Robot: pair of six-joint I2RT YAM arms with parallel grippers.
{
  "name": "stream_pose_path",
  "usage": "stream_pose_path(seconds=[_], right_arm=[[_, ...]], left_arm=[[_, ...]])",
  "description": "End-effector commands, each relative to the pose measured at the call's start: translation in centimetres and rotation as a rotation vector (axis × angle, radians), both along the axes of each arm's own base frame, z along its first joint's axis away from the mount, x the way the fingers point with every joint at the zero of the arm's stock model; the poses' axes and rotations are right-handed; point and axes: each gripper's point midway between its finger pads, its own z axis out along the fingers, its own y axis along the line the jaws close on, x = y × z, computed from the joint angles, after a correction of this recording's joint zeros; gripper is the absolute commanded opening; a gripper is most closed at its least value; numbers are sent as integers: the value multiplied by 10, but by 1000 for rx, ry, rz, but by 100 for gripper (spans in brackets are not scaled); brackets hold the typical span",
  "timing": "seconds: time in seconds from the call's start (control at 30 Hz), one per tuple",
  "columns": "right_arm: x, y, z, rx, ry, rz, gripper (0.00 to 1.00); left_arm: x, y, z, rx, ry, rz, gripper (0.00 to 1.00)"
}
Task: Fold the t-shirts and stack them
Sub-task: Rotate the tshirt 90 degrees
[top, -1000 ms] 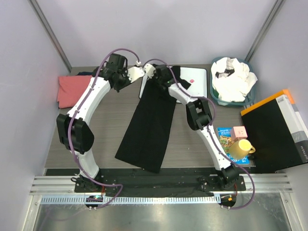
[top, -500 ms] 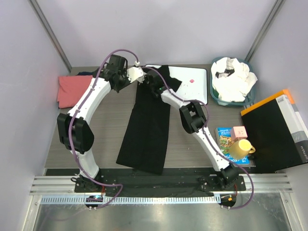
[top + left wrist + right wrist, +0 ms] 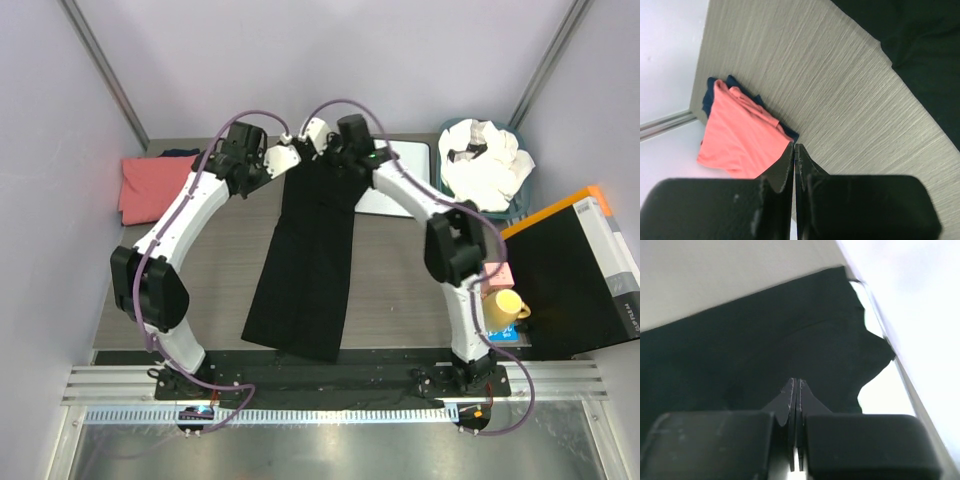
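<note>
Near the arm bases lay the near end of the black t-shirt [image 3: 305,270], a long narrow strip running away from you across the table [image 3: 400,300]. Its far end partly overlapped the white board [image 3: 405,172]. Above that far end sat your left gripper [image 3: 794,146] and right gripper [image 3: 795,381] side by side, each with fingers pressed together and nothing visibly between them. Far left: the coral-pink t-shirt [image 3: 150,185] on a dark blue cloth [image 3: 715,86]. Far right: white t-shirts [image 3: 485,165] heaped in the basket [image 3: 447,203].

board [image 3: 412,158] half under black t-shirt [image 3: 305,270], blue cloth [image 3: 706,100] mostly under coral t-shirt [image 3: 735,135]
</note>
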Motion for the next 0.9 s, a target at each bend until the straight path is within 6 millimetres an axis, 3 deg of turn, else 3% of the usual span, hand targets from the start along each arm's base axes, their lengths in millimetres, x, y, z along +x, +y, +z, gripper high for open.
stream_pose_path(seconds=[0.0,0.03,0.1,0.17,0.33,0.53,0.7,0.87], right_arm=[[-160,-9,-26,-82,426,347,1],[-188,-22,-54,-128,512,371,1],[-223,-29,-58,-158,553,447,1],[-261,-37,-78,-211,625,505,1],[-307,-38,-100,-286,681,617,1],[-330,-31,-109,-313,709,681,1],[-345,-39,-126,-349,757,708,1],[-344,-55,-152,-432,769,677,1]], left_arm=[[-5,9,47,-1,-132,0,0],[-7,7,50,-8,-134,-5,0],[-10,6,53,-25,-135,-12,0],[-12,3,52,-45,-125,-15,0],[-10,-7,59,-95,-97,-12,0],[-8,-16,80,-103,-123,-23,0],[-12,-23,88,-87,-147,-42,0],[-12,-27,88,-61,-149,-62,0]])
